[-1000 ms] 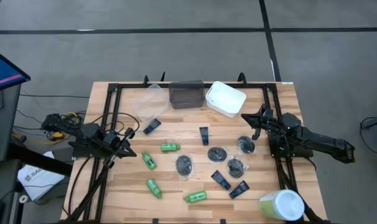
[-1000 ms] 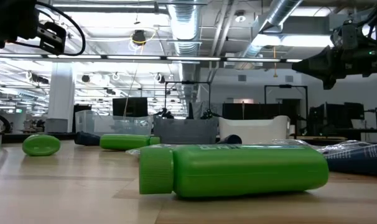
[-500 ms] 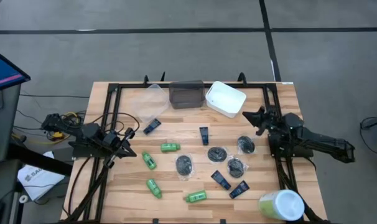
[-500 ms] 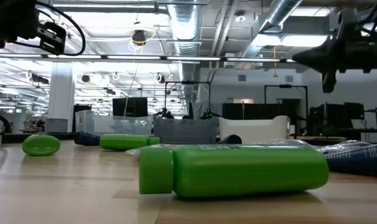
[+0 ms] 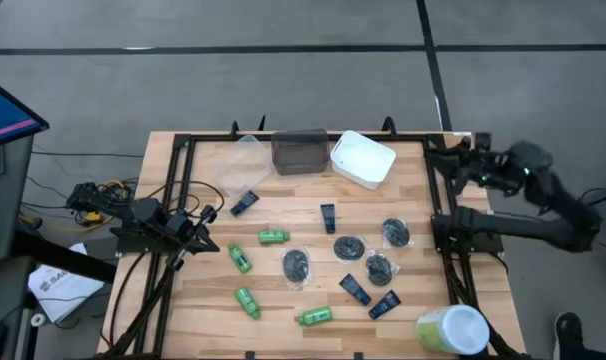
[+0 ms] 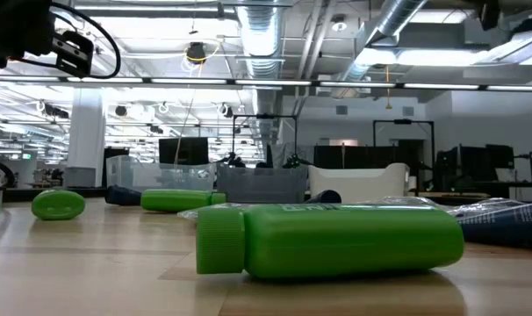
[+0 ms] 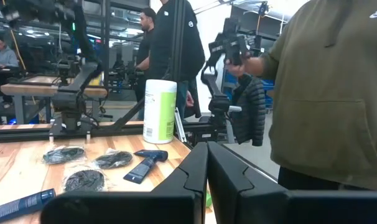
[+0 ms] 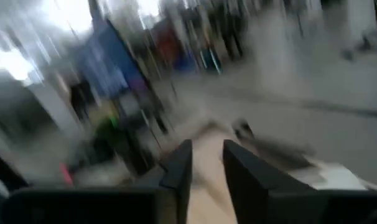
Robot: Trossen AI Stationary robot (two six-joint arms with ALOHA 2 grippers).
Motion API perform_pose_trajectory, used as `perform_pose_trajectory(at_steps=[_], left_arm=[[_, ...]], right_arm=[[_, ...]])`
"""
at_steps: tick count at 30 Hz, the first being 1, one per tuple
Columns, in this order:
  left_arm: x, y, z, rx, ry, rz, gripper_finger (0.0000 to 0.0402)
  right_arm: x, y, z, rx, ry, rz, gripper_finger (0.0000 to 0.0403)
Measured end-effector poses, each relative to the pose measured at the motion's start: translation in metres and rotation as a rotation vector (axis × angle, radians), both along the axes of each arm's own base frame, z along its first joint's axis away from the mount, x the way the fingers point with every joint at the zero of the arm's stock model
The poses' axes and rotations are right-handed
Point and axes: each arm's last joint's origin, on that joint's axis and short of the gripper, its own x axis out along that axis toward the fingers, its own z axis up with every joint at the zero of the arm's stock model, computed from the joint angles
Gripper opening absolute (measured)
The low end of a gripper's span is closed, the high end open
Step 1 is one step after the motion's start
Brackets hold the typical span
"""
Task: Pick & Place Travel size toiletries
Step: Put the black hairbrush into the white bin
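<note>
The travel size toiletries lie spread on the wooden table (image 5: 203, 330). There are green bottles (image 5: 273, 237) (image 5: 247, 302), dark blue sachets (image 5: 328, 217) (image 5: 354, 289) and dark grey round lumps (image 5: 297, 266) (image 5: 395, 233). One green bottle (image 6: 336, 239) lies on its side close to the low camera. My left gripper (image 5: 211, 211) hovers shut at the table's left edge, touching nothing; its closed fingers (image 7: 207, 168) show in the left wrist view. My right gripper (image 5: 436, 152) is raised high over the far right corner. It is open and empty, with a gap between its fingers (image 8: 207, 163).
A clear tub (image 5: 238, 165), a dark tub (image 5: 299, 152) and a white tub (image 5: 362, 159) stand along the far edge. A big pale green-and-white cylinder (image 5: 451, 330) stands at the near right corner. A person in an olive top (image 7: 338, 93) stands beyond the table's right side.
My right gripper has risen fast from well above the table's right side to high over the far right corner, blurring as it goes. In the low view it has left the upper right of the picture. The left arm and the toiletries have kept still.
</note>
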Motion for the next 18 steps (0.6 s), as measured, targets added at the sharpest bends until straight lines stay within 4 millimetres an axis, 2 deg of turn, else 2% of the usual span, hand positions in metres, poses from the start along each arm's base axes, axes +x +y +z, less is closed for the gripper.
perform_pose_trajectory(at_steps=[4,7,10,13,15,18], left_arm=[[0.000,0.000,0.000,0.000,0.000,0.000,0.0003],[0.000,0.000,0.000,0.000,0.000,0.000,0.0003],[0.000,0.000,0.000,0.000,0.000,0.000,0.0003],[0.000,0.000,0.000,0.000,0.000,0.000,0.0003],[0.000,0.000,0.000,0.000,0.000,0.000,0.0003],[0.000,0.000,0.000,0.000,0.000,0.000,0.0003]], right_arm=[[0.023,-0.006,0.023,0.096,0.372,0.017,0.0132],[0.038,-0.011,0.018,0.255,0.661,-0.044,0.0155],[0.053,-0.015,0.003,0.384,0.897,-0.098,0.0180],[0.080,-0.017,-0.023,0.466,1.090,-0.124,0.0209],[0.098,-0.016,-0.041,0.494,1.173,-0.132,0.0229],[0.113,-0.009,-0.067,0.524,1.259,-0.141,0.0256]])
